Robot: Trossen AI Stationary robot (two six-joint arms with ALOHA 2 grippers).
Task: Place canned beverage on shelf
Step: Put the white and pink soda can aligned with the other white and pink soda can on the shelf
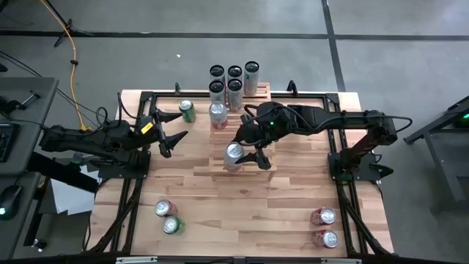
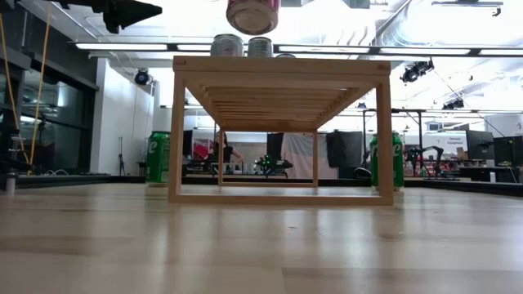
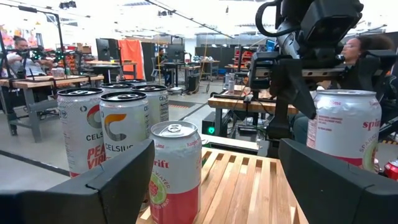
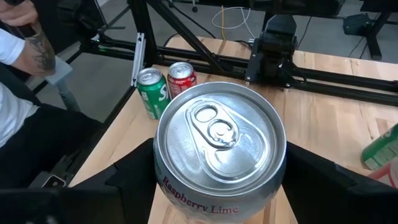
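Observation:
The shelf (image 1: 209, 165) is a pale slatted wooden rack in the middle of the table. Several tall cans (image 1: 234, 79) stand at its far end, and a pink-and-white can (image 3: 176, 171) stands in front of them. My right gripper (image 1: 238, 152) reaches in from the table's right and is shut on a silver-topped canned beverage (image 4: 219, 134) above the shelf's near part. In the low view this can (image 2: 252, 12) hangs above the shelf top (image 2: 278, 65). My left gripper (image 1: 170, 139) waits open over the table left of the shelf, with nothing between its fingers. My right gripper pinches the can's side wall (image 4: 166, 183) between its two fingers (image 4: 127, 177), one on each opposite side, just below the top rim. The fingers slant down from the table's right. The can stands upright, lifted clear above the shelf's slats.
A green can (image 1: 187, 110) stands on the table left of the shelf, and another green can (image 2: 386, 159) to its right. Two cans (image 1: 168, 217) stand at the near left corner, and two (image 1: 325, 227) at the near right. A person (image 4: 25, 93) stands beyond the table's edge.

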